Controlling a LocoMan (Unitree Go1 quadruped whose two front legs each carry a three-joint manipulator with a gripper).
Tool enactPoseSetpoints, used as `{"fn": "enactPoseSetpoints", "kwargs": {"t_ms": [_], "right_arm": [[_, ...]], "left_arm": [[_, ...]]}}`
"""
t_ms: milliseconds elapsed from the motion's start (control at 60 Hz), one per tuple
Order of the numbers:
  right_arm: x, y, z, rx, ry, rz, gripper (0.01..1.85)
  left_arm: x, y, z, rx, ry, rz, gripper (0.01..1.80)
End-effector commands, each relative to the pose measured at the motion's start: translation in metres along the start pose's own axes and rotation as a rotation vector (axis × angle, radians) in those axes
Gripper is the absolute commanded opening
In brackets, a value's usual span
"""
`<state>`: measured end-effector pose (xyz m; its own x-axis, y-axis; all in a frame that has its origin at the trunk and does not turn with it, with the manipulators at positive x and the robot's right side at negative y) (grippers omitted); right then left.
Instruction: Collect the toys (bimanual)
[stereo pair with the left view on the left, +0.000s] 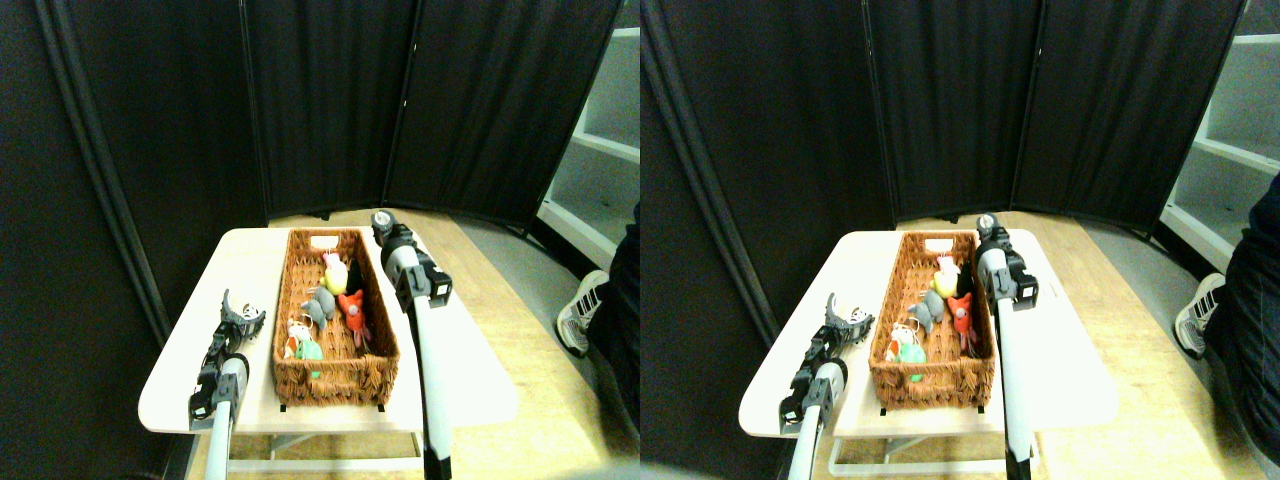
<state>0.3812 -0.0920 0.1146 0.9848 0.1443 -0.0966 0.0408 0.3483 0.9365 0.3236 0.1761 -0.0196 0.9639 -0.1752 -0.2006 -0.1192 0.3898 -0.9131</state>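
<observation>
The toys, small plush animals in mixed colours, all lay inside the long brown woven wicker basket (335, 375) on the pale rounded table (180, 385). We counted a yellow-and-pink plush (335, 272) toward the far end, a grey plush (320, 308) and an orange-red plush (351, 308) side by side in the middle, and a green plush (309, 350) with a small orange-and-white plush (296, 331) touching it at the near end. We saw no toy lying loose on the table, so we judged the collecting all but done.

Our left gripper (243, 318) sat low over the table just beside the basket's left wall, its jaws spread and holding nothing. Our right gripper (384, 224) stood raised by the basket's far right corner; we could not tell whether its jaws were apart or closed, nor whether it carried anything.

To finish well, we judged that any toy still held should be released only with the gripper squarely over the basket's opening, and that both arms should then draw away without catching the wicker rim, which would drag the light basket. A person's shoe (582, 310) showed on the wooden floor well to the right.
</observation>
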Motion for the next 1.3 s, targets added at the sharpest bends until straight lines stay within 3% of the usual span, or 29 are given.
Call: {"fn": "enactPoseSetpoints", "kwargs": {"t_ms": [17, 383, 617, 750, 800, 833, 883, 983, 1167, 1300], "right_arm": [[-0.002, 0.007, 0.008, -0.034, -0.012, 0.052, 0.01], [-0.009, -0.007, 0.026, -0.032, -0.072, 0.015, 0.01], [-0.013, -0.012, 0.027, -0.031, -0.102, 0.023, 0.01], [-0.015, -0.012, 0.03, -0.04, -0.104, 0.036, 0.01], [-0.018, -0.012, 0.032, -0.043, -0.106, 0.038, 0.01], [-0.018, -0.012, 0.032, -0.044, -0.105, 0.037, 0.01], [-0.023, -0.013, 0.035, -0.046, -0.116, 0.033, 0.01], [-0.027, -0.016, 0.04, -0.06, -0.141, 0.02, 0.01], [-0.033, -0.05, 0.066, -0.049, -0.18, -0.024, 0.01], [-0.04, -0.068, 0.073, -0.027, -0.206, -0.073, 0.01]], "left_arm": [[0.003, -0.004, 0.002, 0.009, -0.006, -0.019, 0.76], [0.001, 0.001, -0.005, -0.004, -0.012, 0.021, 0.76], [-0.002, 0.016, -0.014, -0.006, -0.04, 0.047, 0.75], [-0.002, 0.027, -0.017, -0.003, -0.087, 0.057, 0.56], [-0.002, 0.031, -0.018, -0.013, -0.109, 0.047, 0.34], [-0.002, 0.031, -0.017, -0.01, -0.109, 0.039, 0.31], [-0.002, 0.032, -0.016, 0.008, -0.111, 0.026, 0.01], [-0.002, 0.028, -0.015, 0.032, -0.119, 0.019, 0.01], [-0.002, 0.017, -0.009, 0.082, -0.096, -0.013, 0.01], [-0.001, 0.008, -0.003, 0.086, -0.08, -0.039, 0.01]]}}
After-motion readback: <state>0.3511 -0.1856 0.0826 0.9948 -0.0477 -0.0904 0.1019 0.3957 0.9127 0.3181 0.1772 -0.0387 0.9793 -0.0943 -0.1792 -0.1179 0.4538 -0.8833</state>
